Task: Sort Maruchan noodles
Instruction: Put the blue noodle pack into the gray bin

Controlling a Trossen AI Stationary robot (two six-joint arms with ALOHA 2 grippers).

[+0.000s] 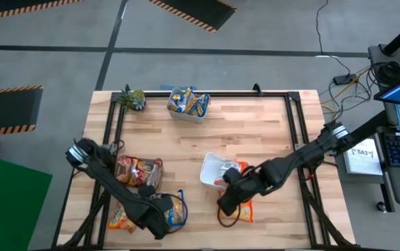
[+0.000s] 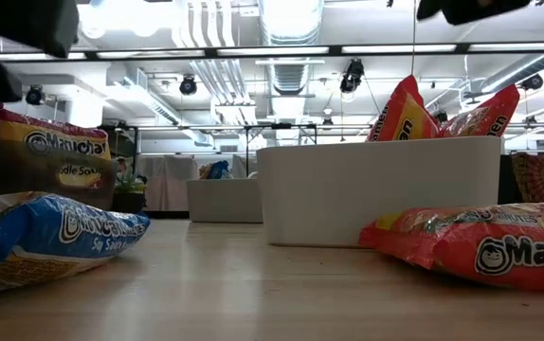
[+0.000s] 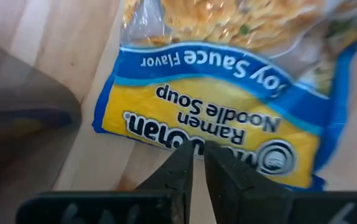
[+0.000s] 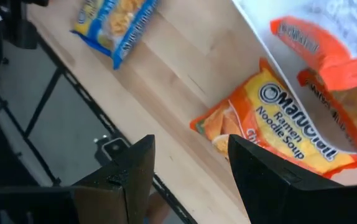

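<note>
A blue-and-yellow Maruchan packet (image 1: 177,209) lies flat on the table near its near edge. My left gripper (image 1: 162,215) hangs just above the packet's yellow end (image 3: 166,118). Its fingers are shut, a thin slit between them (image 3: 197,158). An orange packet (image 1: 245,211) lies flat beside the white tray (image 1: 210,169), which holds more orange packets. My right gripper (image 1: 226,204) is open above the near left end of this packet (image 4: 278,124). Another orange packet (image 1: 120,222) lies at the near left.
A clear tray with red packets (image 1: 139,171) sits at the left, under the left arm. A tray of blue-and-yellow packets (image 1: 188,103) and a small potted plant (image 1: 132,99) stand at the far edge. Bare wood lies between the trays in the middle.
</note>
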